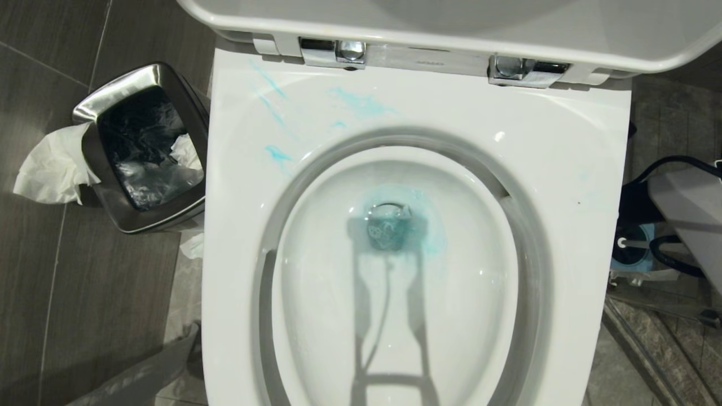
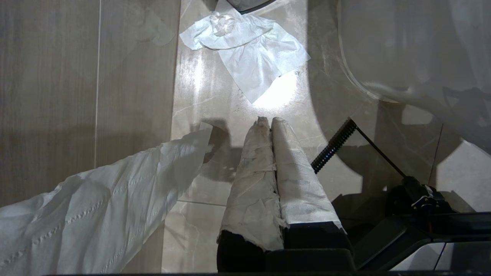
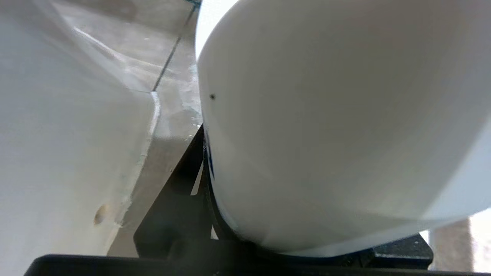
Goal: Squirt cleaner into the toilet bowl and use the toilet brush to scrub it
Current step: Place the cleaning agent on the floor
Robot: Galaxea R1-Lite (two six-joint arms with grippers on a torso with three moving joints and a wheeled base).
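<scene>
The white toilet bowl point(image 1: 569, 169) fills the head view, with its lid raised at the back. Turquoise cleaner point(image 1: 361, 104) is smeared over the far left of the rim and tints the water round the drain hole point(image 1: 389, 225). My right gripper point(image 3: 291, 234) is shut on a big rounded white bottle point(image 3: 326, 126); one dark finger point(image 3: 180, 188) lies against its side, low beside the toilet's outer wall. The toilet brush shows only as a pale handle point(image 1: 632, 243) in its blue holder on the floor at the right. My left gripper point(image 2: 270, 122) hangs shut over the floor tiles, holding nothing.
A steel waste bin point(image 1: 93, 107) with tissue hanging over its edge stands to the left of the toilet. A crumpled tissue point(image 2: 249, 50) lies on the floor ahead of the left gripper. Black cables and my right arm's grey link point(image 1: 688, 214) crowd the floor at the right.
</scene>
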